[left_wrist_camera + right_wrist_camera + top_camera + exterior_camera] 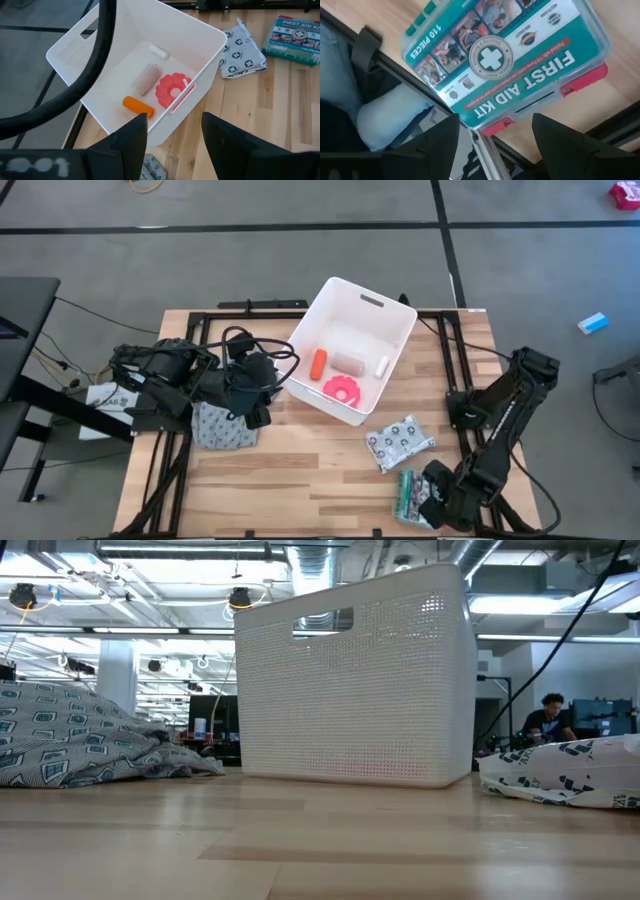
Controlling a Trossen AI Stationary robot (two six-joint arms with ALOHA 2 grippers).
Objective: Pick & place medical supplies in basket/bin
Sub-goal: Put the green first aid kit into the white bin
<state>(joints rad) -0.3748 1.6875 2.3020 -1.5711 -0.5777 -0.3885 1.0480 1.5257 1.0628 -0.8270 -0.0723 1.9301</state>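
The left arm is held high over the table's left side, its left gripper (258,395) hovering beside the tub's near-left wall and above the grey patterned cloth (222,427), which is lying crumpled on the wood; the jaws are standing apart with nothing between them, and its wrist view is looking past both fingers (131,137) into the tub. The white tub (396,315), the one bin here, is sitting angled at the table's middle toward the far edge, its slot handle on the far rim. Four supplies are resting inside it: one orange cylinder (318,362), one beige gauze roll (350,361), one white tube (381,365) and one pink round disc (341,389), the disc lying against the near wall beside the cylinder. Two supplies are waiting outside on the table: one clear spotted packet (400,441) just right of the tub's near corner, and one green-red printed box (406,495) near the front edge. The right arm is reaching down along the table's right side, its right gripper (437,498) poised at the box, jaws spread wide and not closing on it.
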